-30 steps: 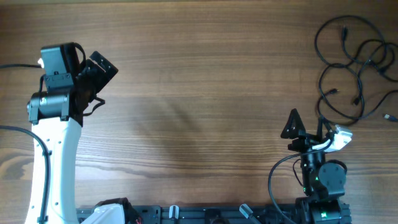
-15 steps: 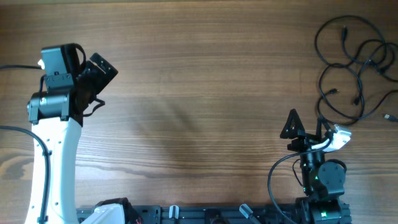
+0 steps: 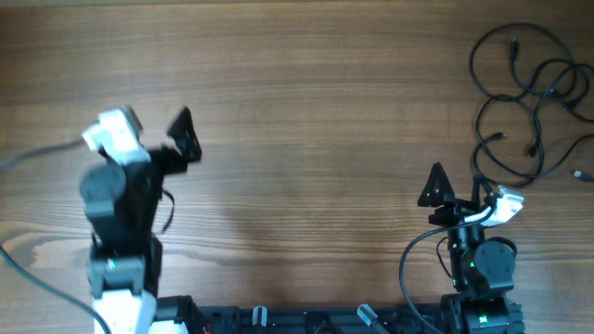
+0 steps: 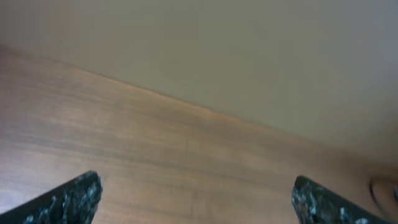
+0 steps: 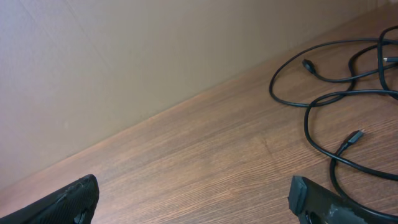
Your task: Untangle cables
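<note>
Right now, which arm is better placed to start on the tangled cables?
Right. The cables lie ahead of the open right hand, in its wrist view; the left hand is across the table.

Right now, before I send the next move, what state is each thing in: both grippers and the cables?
left gripper: open, nothing between the fingers, held above bare table.
right gripper: open, empty, facing the cables but not touching them.
cables: tangled, lying in overlapping loops at the far right of the table, held by neither gripper.
</note>
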